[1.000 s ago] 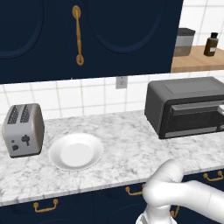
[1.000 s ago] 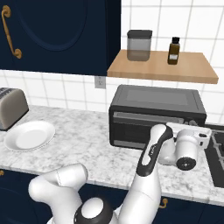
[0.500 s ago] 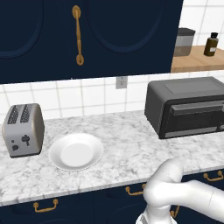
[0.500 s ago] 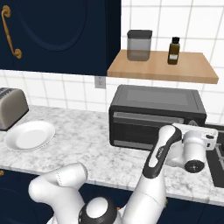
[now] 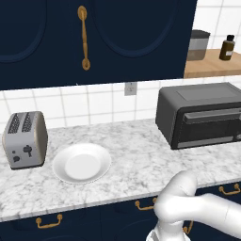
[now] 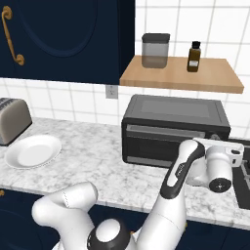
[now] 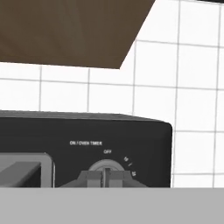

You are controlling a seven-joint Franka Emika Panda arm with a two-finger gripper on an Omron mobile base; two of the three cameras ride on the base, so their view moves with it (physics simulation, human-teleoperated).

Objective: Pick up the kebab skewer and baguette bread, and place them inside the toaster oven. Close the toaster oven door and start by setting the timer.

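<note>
The toaster oven (image 5: 202, 115) (image 6: 173, 129) stands on the counter at the right, dark grey and boxy. The toaster oven door (image 5: 212, 124) (image 6: 146, 141) is closed upright, its bar handle along the top. My gripper (image 7: 105, 177) (image 6: 218, 155) is at the oven's right control panel. Its fingertips are shut on the round timer knob (image 7: 105, 167) under the "ON / OVEN TIMER" label; the knob's pointer stands near OFF. The kebab skewer and the baguette bread are hidden from view.
A white plate (image 5: 81, 162) (image 6: 31, 151) with nothing on it lies on the marble counter beside a silver slot toaster (image 5: 24, 140) (image 6: 12, 119). A wooden shelf (image 6: 180, 75) above the oven holds a jar (image 6: 155, 50) and a brown bottle (image 6: 194, 57).
My hand has shifted slightly right along the oven front to the control panel, and its jaws have closed on the knob. Nothing else on the counter has moved.
</note>
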